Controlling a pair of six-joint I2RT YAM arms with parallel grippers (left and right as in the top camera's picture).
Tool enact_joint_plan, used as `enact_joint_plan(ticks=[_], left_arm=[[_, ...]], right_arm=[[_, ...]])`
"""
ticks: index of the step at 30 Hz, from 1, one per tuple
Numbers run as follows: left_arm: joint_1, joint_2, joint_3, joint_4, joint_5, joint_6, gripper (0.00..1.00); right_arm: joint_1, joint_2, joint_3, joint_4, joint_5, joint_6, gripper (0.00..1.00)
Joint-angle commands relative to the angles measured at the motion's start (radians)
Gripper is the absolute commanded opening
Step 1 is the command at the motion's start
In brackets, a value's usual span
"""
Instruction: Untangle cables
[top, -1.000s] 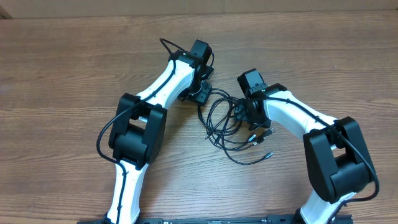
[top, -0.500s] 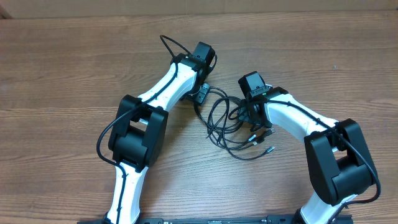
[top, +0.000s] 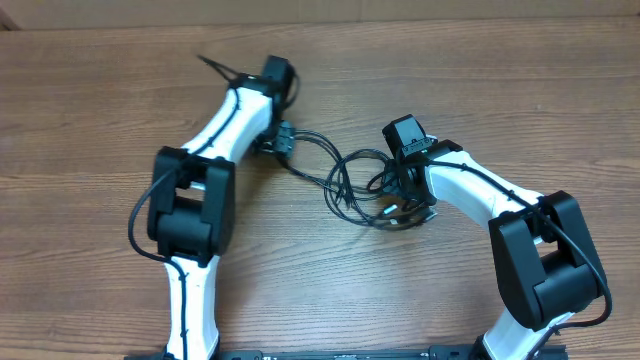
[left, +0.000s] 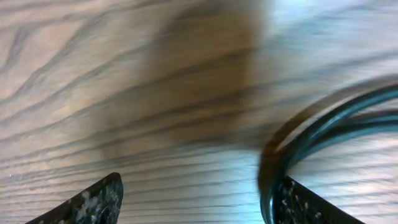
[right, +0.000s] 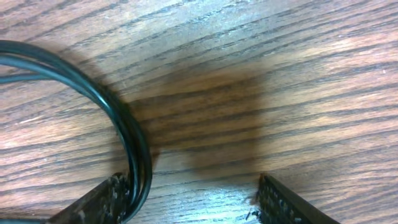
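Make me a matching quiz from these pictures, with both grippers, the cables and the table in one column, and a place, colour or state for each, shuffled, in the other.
1 left gripper
2 right gripper
3 cables
4 table

a brown wood grain
b black, in tangled loops
c open, cables at the right of its wrist view
d open, cables at the left of its wrist view

Pairs: 1c, 2d, 3b, 4a

The left arm (top: 232, 118) and right arm (top: 470, 185) wear glossy white shells with thin black wires (top: 142, 215) looping alongside. Bulky black joint housings (top: 545, 262) sit toward 6 o'clock. The fingertips (left: 93, 202) are black, flecked pale.
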Motion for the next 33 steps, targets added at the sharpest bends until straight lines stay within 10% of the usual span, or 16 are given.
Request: enact_joint_plan(ticks=[1, 6, 15, 22, 33], left_arm=[[0.106, 0.071, -0.053, -0.014, 0.0, -0.051, 0.82], [0.212, 0.071, -0.043, -0.014, 0.266, -0.063, 1.0], [0.458, 0.071, -0.039, -0.073, 0.479, -0.208, 0.99], [0.437, 0.069, -0.034, -0.062, 0.76, 0.011, 1.0], [0.194, 0.03, 0.028, -0.055, 0.545, 0.103, 0.98]], right_arm=[[-0.001, 0.013, -0.032, -0.007, 0.0, 0.005, 0.65], [-0.001, 0.013, -0.032, -0.007, 0.0, 0.006, 0.65], [-0.001, 0.013, -0.032, -0.006, 0.001, 0.005, 0.64], [-0.001, 0.014, -0.032, -0.005, 0.0, 0.006, 0.64], [-0.001, 0.014, -0.032, -0.005, 0.0, 0.005, 0.65]])
